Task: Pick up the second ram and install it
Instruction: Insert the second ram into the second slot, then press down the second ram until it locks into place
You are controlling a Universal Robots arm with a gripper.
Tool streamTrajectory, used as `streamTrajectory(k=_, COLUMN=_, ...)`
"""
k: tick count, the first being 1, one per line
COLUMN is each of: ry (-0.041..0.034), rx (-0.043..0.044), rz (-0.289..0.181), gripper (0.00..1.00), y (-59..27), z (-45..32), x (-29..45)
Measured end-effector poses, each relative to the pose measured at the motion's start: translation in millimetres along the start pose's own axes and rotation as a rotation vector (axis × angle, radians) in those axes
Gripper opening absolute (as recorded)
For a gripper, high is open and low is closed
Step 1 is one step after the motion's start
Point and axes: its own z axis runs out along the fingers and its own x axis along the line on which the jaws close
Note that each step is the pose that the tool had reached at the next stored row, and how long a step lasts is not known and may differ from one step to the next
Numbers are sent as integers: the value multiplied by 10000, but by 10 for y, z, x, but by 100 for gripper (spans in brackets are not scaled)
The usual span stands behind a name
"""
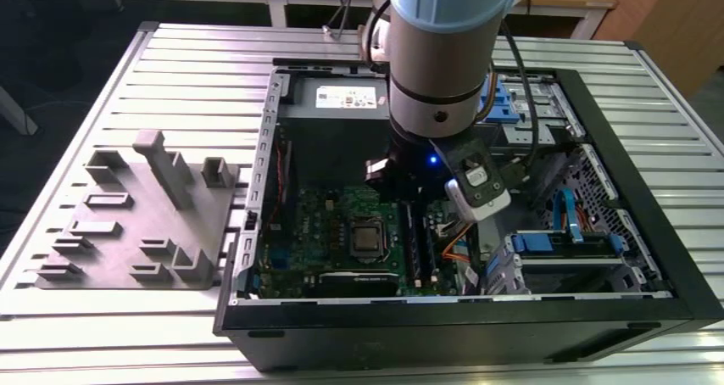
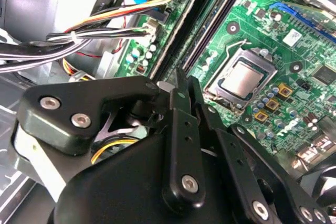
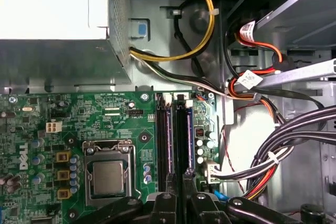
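The gripper (image 2: pixel 181 85) is down inside the open computer case (image 1: pixel 633 160), just above the motherboard (image 3: pixel 79 124); in the second wrist view its fingers (image 2: pixel 185 129) stand pressed close together, with no more than a sliver between them, and whether a thin card is pinched there I cannot tell; the second ram I cannot pick out with certainty. Directly ahead of the fingertips lie the memory slots (image 3: pixel 176 135), two long dark channels side by side next to the processor socket (image 3: pixel 107 174); their long axis runs straight away from the fingers, in line with the narrow gap; the grey tray (image 1: pixel 136 224) sits well apart, outside the case.
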Motion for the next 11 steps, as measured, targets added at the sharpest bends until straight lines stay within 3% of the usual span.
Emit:
streamTrajectory(k=3, ry=0, rx=2, rz=0, gripper=14, y=0, z=0, x=0)
streamTrajectory(k=4, ry=0, rx=2, rz=1, gripper=7, y=0, z=0, x=0)
streamTrajectory(k=11, ry=0, rx=14, rz=-1, gripper=7, y=0, z=0, x=0)
